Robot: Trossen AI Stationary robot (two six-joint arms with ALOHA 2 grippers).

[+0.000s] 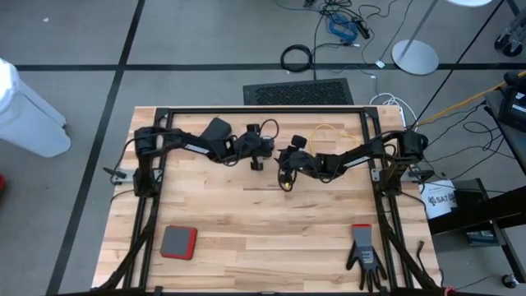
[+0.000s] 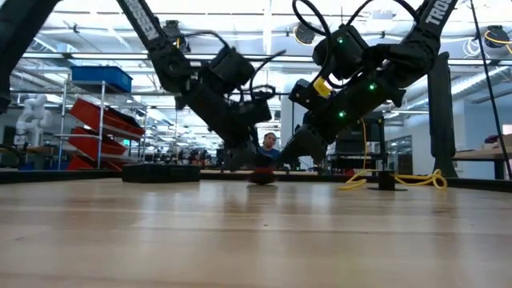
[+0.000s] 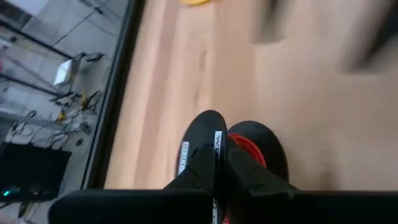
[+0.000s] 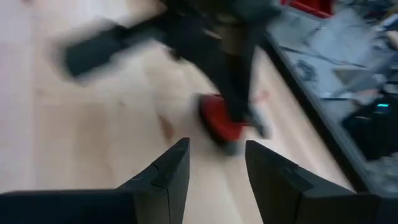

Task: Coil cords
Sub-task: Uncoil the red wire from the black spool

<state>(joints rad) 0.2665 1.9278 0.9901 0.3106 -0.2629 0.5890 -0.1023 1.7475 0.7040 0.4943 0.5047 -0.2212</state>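
Reel (image 3: 252, 146) sits on the table (image 1: 246, 222) near the middle, black with a red face. Your left gripper (image 3: 219, 163) is down on it, fingers pressed together at its edge. Your right gripper (image 4: 216, 163) hangs just beside it, fingers apart, holding nothing. You can see the yellow cord (image 1: 329, 130) lying loose near the far edge, behind the right arm.

My left hand (image 1: 256, 163) sits at the table's (image 1: 246, 222) upper centre, down on a small reel (image 3: 252, 144). My right hand (image 1: 285, 182) lies just right of it. A flat pad (image 1: 177, 242) lies lower left, a glove (image 1: 364, 253) lower right.
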